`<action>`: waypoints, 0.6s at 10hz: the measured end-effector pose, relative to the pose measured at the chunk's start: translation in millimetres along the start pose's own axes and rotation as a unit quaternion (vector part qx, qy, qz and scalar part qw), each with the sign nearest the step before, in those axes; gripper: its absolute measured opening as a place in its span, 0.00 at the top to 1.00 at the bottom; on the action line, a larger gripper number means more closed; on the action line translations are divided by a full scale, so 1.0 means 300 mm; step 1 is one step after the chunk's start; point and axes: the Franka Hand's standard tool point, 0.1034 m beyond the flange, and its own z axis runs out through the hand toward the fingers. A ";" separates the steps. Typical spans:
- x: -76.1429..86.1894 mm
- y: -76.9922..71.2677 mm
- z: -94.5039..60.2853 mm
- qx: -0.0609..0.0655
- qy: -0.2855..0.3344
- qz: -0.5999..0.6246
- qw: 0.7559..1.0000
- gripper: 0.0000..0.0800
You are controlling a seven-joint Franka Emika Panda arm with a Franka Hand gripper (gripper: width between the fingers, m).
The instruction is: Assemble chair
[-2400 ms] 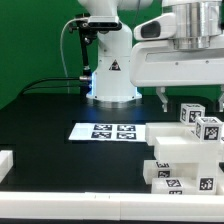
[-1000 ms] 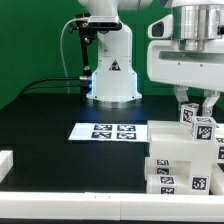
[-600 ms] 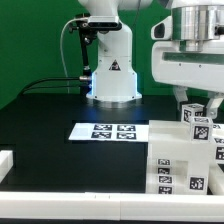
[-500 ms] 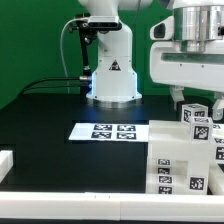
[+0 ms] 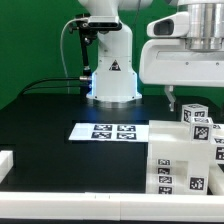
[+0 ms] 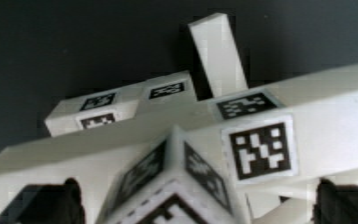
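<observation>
The tool has turned in place since a second ago: it still hangs above the chair at the right side of the exterior view. Its two fingers stand wide apart and hold nothing. One finger shows in the exterior view, a bit up and to the left of the top block.

White chair parts sit stacked in the lower right of the exterior view, on the black tabletop. Beside them, toward the middle of the frame, lies the marker board.

In the wrist view the chair fills most of the frame, so it lies straight under the tool. One long bar points away from the pile toward the upper middle of that frame. I think the tool must close its fingers to grab a part.
</observation>
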 end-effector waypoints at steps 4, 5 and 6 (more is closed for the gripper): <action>0.002 -0.013 0.001 -0.025 0.013 -0.132 0.991 0.22; 0.003 -0.010 0.001 -0.026 0.012 -0.132 0.991 0.22; 0.002 -0.013 0.002 -0.025 0.013 -0.116 0.993 0.44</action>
